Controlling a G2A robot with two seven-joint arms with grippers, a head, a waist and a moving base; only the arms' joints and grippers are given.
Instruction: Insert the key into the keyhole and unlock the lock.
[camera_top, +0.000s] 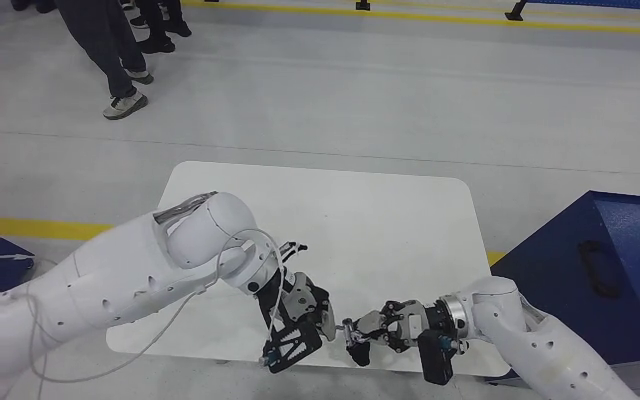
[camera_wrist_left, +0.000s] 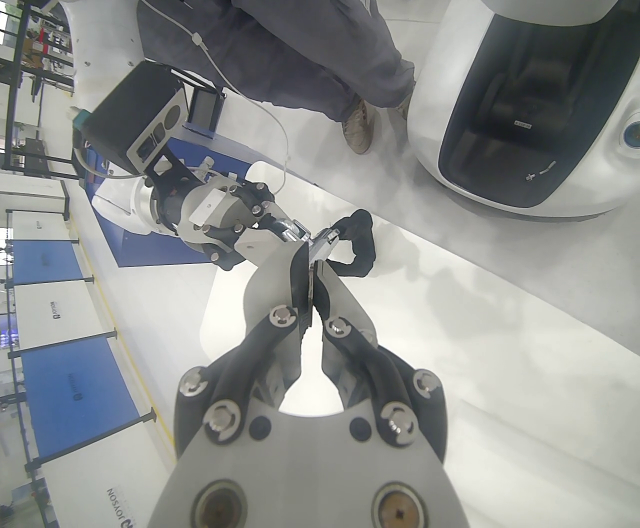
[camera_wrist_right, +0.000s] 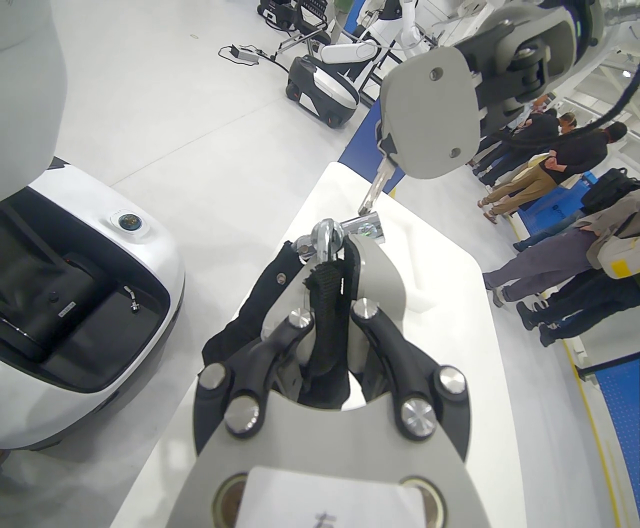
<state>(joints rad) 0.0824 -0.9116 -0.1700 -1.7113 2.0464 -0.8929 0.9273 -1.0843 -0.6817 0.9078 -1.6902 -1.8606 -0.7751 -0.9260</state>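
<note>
Near the front edge of the white table (camera_top: 400, 220), my two grippers meet tip to tip. My left gripper (camera_top: 318, 322) (camera_wrist_left: 311, 257) is shut on the key (camera_wrist_right: 373, 189), whose black head sits between its fingers with the silver blade sticking out. My right gripper (camera_top: 362, 335) (camera_wrist_right: 325, 252) is shut on the lock (camera_wrist_right: 366, 229) (camera_wrist_left: 322, 240), a small silver padlock, gripping it at the shackle and the black strap (camera_wrist_left: 362, 247) tied to it. The key's tip is right at the lock body. I cannot tell whether it has entered the keyhole.
A dark blue cabinet (camera_top: 590, 270) stands just right of the table, close to my right arm. Both grippers hover over the table's front edge. People stand on the floor beyond the table (camera_top: 125, 60), away from it.
</note>
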